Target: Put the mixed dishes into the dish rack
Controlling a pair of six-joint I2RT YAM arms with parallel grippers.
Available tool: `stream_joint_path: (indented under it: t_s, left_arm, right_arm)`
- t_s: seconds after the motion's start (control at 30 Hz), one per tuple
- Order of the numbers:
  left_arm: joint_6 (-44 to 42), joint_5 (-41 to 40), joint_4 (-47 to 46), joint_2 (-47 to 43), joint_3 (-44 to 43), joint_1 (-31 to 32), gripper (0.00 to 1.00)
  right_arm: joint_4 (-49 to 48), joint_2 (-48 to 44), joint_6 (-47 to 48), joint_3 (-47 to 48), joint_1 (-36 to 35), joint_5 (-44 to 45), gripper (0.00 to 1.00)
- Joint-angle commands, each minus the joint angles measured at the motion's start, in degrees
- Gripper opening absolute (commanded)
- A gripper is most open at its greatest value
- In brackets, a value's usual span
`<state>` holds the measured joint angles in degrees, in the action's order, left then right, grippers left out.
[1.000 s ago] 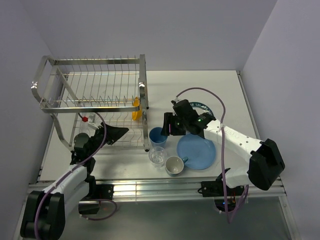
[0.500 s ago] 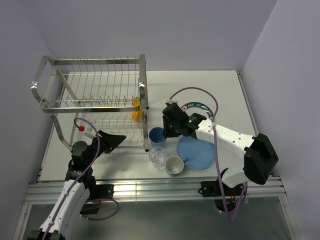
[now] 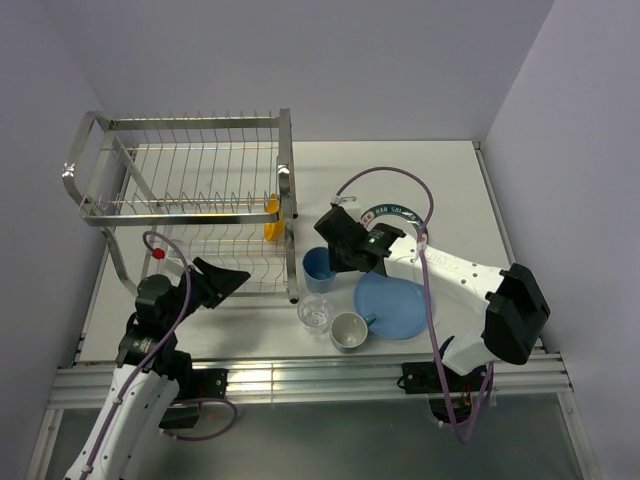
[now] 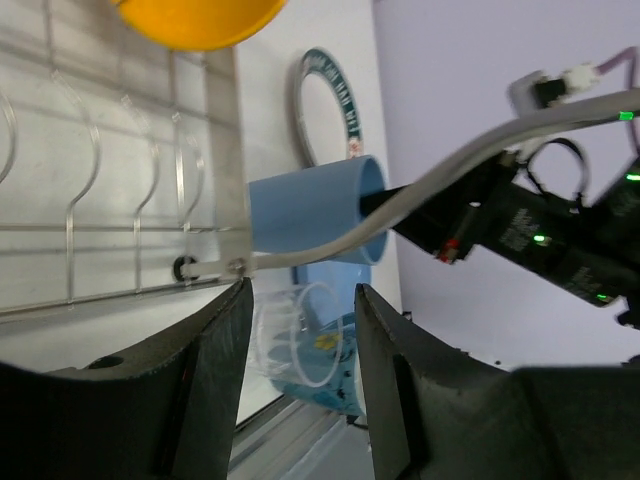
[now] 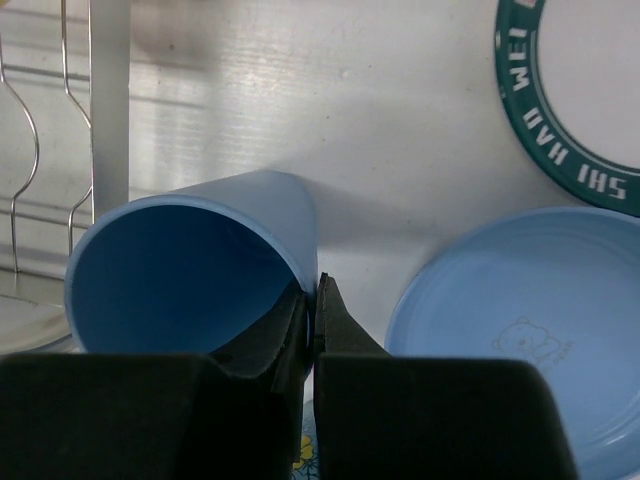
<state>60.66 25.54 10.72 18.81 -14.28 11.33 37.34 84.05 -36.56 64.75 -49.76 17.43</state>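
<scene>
My right gripper [image 5: 312, 295] is shut on the rim of the blue tumbler [image 5: 180, 260], one finger inside and one outside. The tumbler [image 3: 318, 265] sits just right of the dish rack [image 3: 190, 190]. A small yellow-orange bowl [image 3: 271, 215] stands on edge in the rack's lower tier. In front of the tumbler are the clear glass [image 3: 316, 312] and the light blue mug [image 3: 349, 331], with the plain blue plate [image 3: 393, 303] to their right. The white plate with a dark rim [image 3: 400, 213] lies partly under the right arm. My left gripper [image 3: 235, 277] is open and empty at the rack's front edge.
The rack's right corner post [image 3: 292, 270] stands close to the tumbler. In the left wrist view, the glass [image 4: 295, 335] shows between the open fingers but farther off. The rack's wire prongs [image 4: 130, 190] are on the left. Walls close in the table on the left, back and right.
The right gripper has shut on the tumbler's rim and its fingers have stayed nearly in place. The left arm has drawn back toward the near edge, its jaws a little narrower.
</scene>
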Motion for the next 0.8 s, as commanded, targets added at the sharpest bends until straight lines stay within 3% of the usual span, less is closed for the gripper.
stream_joint_path:
  t_s: [0.0, 0.4, 0.77]
  left_arm:
    - [-1.2, -3.1, 5.1, -3.2, -6.3, 0.4, 0.51]
    - [-0.3, -0.8, 18.5, -11.3, -14.2, 0.4, 0.45]
    - [-3.6, 3.9, 28.0, -4.0, -41.8, -3.3, 0.46]
  right_arm:
    - [2.6, -1.4, -0.4, 4.1, -0.5, 6.2, 0.00]
    - [12.3, -8.8, -1.4, 10.4, -5.3, 12.5, 0.00]
    - [29.3, -6.0, -6.4, 27.7, -18.5, 23.3, 0.00]
